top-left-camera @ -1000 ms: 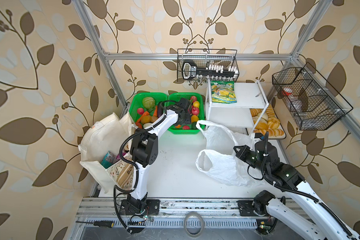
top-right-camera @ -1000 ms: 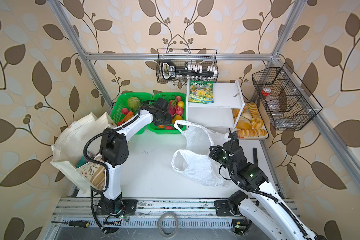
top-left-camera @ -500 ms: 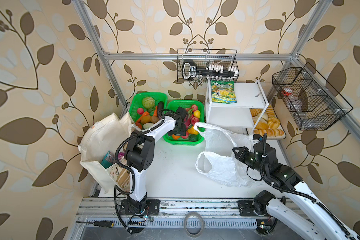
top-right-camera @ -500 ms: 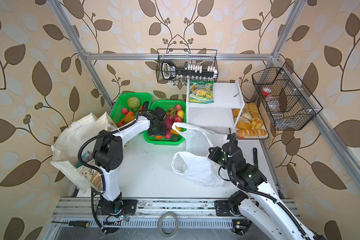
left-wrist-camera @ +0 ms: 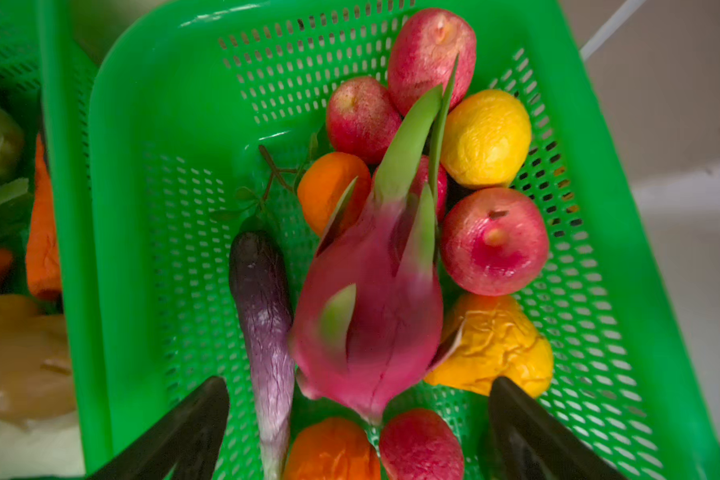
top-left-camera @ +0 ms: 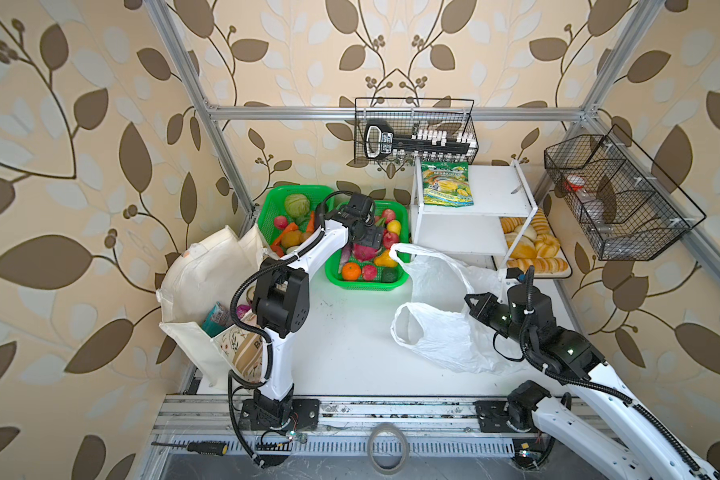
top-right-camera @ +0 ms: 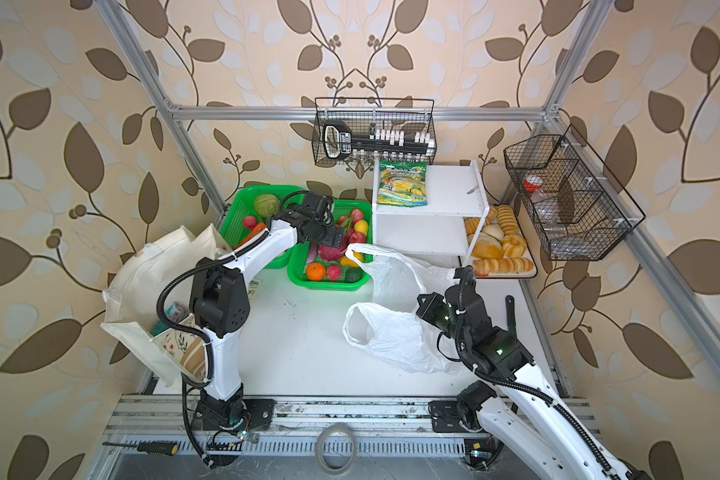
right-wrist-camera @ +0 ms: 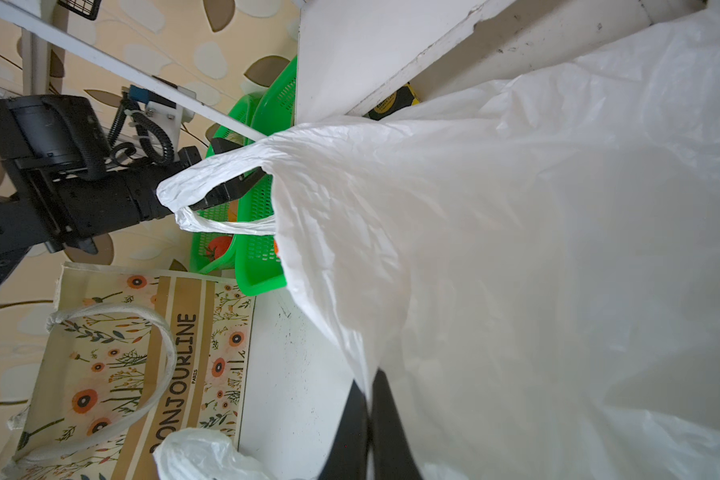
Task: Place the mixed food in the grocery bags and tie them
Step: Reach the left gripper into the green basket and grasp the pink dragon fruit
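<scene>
Both top views show the white plastic bag [top-left-camera: 441,340] slumped mid-table. Its upper edge is pinched in my right gripper [right-wrist-camera: 368,388], whose jaws are closed on the film. The cream tote [top-left-camera: 200,270] stands well apart on the left.

My left gripper [left-wrist-camera: 358,382] hangs over the right-hand green basket [top-left-camera: 366,286], far nearer the fruit than my right arm is. In the left wrist view its fingers are spread fully and hold nothing.

The pink dragon fruit [left-wrist-camera: 371,291], slightly blurred, lies in the basket straight ahead, between the finger lines. Its long axis points away from me, leafy tip farthest, so I judge the jaws would close across its narrow width. A purple eggplant [left-wrist-camera: 262,316] lies against one flank and a yellow-orange pear-shaped fruit [left-wrist-camera: 495,345] against the other.
</scene>
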Robot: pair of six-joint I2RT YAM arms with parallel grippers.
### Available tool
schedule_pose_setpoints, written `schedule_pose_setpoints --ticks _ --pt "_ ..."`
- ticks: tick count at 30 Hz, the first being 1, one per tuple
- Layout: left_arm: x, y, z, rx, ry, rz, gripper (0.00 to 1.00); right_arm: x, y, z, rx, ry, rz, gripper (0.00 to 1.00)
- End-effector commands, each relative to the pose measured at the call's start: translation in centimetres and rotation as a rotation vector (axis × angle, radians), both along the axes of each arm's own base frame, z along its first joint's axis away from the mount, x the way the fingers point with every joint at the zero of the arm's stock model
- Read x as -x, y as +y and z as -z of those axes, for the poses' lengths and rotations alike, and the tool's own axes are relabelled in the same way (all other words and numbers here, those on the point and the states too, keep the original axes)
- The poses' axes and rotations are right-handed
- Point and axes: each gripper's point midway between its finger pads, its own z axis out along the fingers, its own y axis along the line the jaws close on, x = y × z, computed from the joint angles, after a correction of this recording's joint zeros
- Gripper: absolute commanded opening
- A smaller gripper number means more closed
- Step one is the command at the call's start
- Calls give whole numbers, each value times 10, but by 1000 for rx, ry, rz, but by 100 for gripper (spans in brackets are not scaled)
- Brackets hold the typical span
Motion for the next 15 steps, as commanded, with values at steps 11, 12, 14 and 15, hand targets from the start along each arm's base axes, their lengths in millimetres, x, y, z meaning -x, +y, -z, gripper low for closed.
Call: schedule_pose_setpoints --ticks 11,12,14,15 --pt "-17 -13 44 -74 93 127 99 -2 4 -9 -38 -19 -13 0" --pt "-18 -12 45 -79 98 121 99 -2 4 -9 -39 -19 -13 0" --pt "-19 -11 46 -88 100 114 99 -2 5 -10 -44 -20 -14 0" --pt "-19 -11 46 -90 104 115 99 -2 5 -10 -43 -19 -16 0"
